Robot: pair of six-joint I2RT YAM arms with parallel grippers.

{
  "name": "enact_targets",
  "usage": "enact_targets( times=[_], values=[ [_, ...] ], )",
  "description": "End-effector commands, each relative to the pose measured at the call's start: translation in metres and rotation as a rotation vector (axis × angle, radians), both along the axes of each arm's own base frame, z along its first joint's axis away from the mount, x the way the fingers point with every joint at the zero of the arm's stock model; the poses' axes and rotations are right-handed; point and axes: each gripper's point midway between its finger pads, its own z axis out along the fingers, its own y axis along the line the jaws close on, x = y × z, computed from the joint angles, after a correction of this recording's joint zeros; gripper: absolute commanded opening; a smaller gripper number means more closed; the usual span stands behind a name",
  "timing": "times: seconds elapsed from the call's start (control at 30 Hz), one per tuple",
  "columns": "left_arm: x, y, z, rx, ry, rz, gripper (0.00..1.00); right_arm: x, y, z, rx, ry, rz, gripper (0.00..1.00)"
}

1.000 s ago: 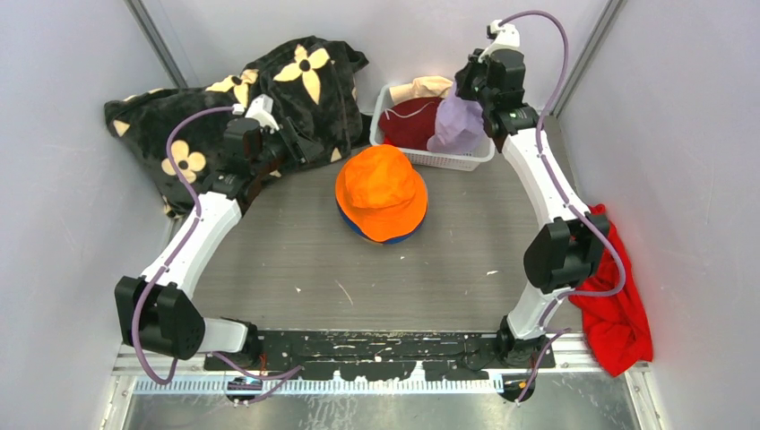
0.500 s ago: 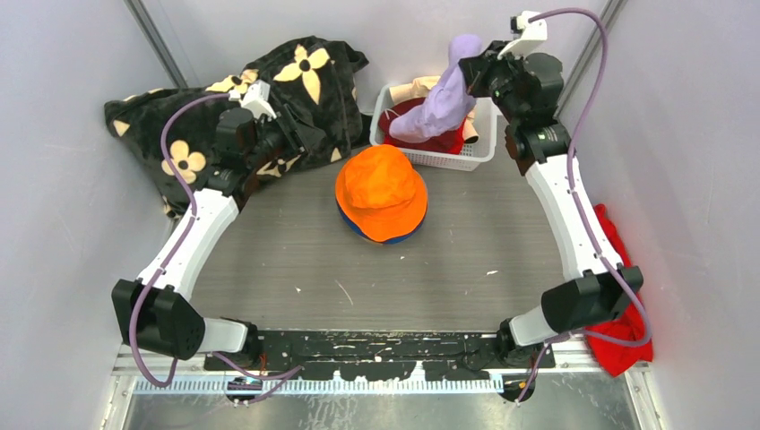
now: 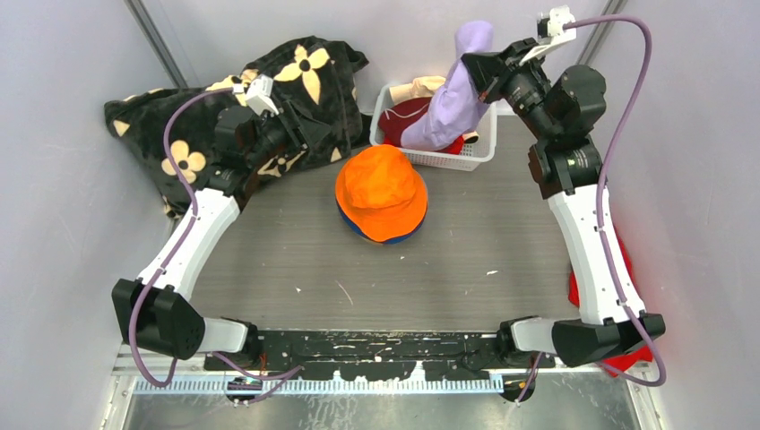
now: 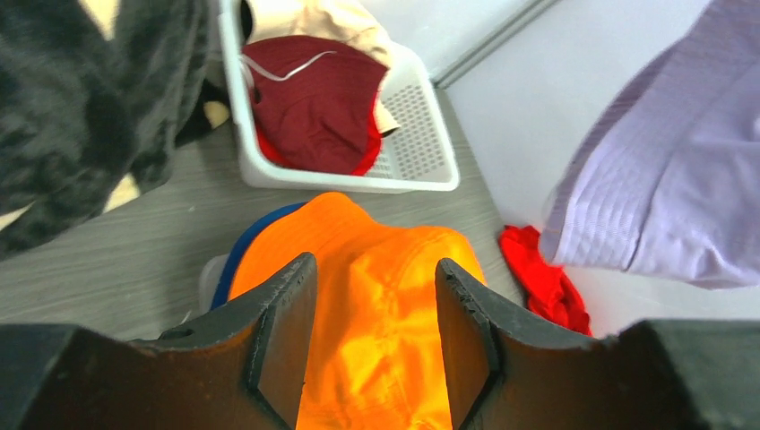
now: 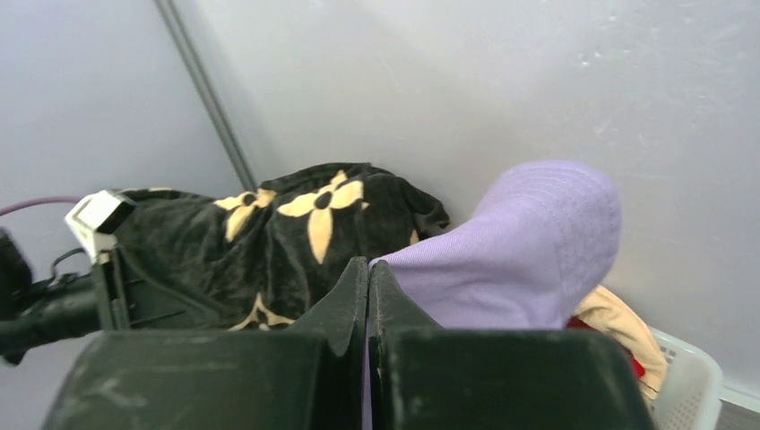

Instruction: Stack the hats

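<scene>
1. The right gripper [image 3: 478, 73] [image 5: 367, 269], jaws pinched tight on the lilac hat [image 3: 453, 100] [image 5: 529, 242], holds it aloft.
2. The black blanket [image 3: 300, 81] [image 5: 269, 233] lies beside the left gripper [image 3: 300, 134] [image 4: 375, 264], whose jaws stand half open.
3. The white basket [image 3: 448, 162] [image 4: 421, 125] sits below the right gripper, holding the maroon hat [image 3: 412, 116] [image 4: 314, 98] and the cream hat [image 3: 421, 87] [image 4: 314, 18].
4. The orange hat [image 3: 381, 190] [image 4: 376, 340], atop the blue hat [image 3: 346, 220] [image 4: 246, 246], lies ahead of the left gripper.

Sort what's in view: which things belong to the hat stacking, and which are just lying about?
Job: lilac hat, clamped in the right gripper; orange hat on the blue hat; maroon hat and cream hat in the basket.
Lying about: black flowered blanket; red cloth.
</scene>
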Motion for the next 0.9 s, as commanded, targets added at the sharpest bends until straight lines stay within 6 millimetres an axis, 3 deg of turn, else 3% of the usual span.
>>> enact_targets(
  times=[0.0, 0.17, 0.33, 0.87],
  values=[
    [-0.01, -0.02, 0.06, -0.079, -0.183, -0.124, 0.52, -0.045, 0.016, 0.031, 0.01, -0.105, 0.143, 0.01],
    [-0.018, -0.035, 0.076, -0.132, -0.221, -0.221, 0.52, -0.068, 0.032, 0.029, 0.017, -0.117, 0.275, 0.01],
    [-0.024, -0.051, 0.079, -0.177, -0.222, -0.29, 0.52, -0.082, 0.043, 0.027, 0.014, -0.122, 0.379, 0.01],
    [-0.024, -0.109, 0.085, -0.263, -0.234, -0.466, 0.52, -0.079, 0.062, -0.001, 0.032, -0.056, 0.512, 0.01]
  ],
)
